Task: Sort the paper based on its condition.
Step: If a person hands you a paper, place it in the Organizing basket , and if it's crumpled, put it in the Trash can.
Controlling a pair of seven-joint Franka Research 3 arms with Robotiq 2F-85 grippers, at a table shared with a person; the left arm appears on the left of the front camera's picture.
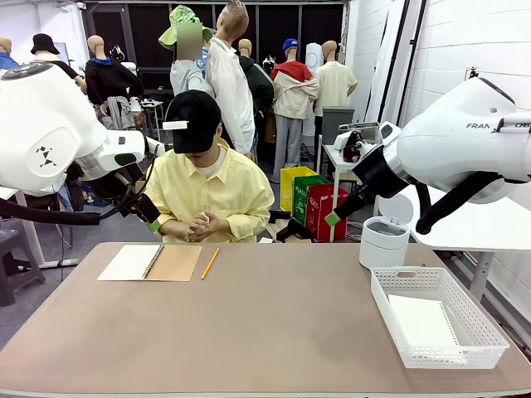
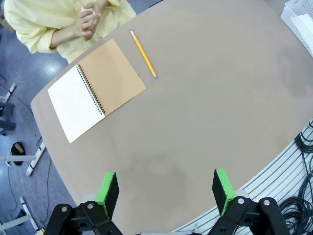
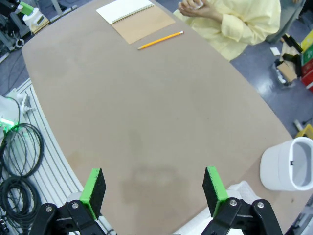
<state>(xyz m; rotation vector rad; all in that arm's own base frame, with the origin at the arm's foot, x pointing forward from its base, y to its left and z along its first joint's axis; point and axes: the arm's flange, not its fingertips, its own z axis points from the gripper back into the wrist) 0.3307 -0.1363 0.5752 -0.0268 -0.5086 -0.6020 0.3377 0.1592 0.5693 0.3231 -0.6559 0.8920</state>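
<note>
Paper [image 1: 421,322] partly behind basket [image 1: 411,270] mesh; white scrap [image 2: 87,9] mostly inside person's hands [image 2: 90,22]; left gripper [image 2: 166,188], right gripper [image 3: 153,190] spread.

"FRAN" partly legible, on right arm [image 1: 477,137]

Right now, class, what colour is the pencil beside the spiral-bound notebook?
Yellow-orange is the thin wooden pencil; it shows best in the left wrist view.

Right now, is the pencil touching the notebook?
Apart. The left wrist view shows a strip of bare table between the pencil and the notebook.
</note>
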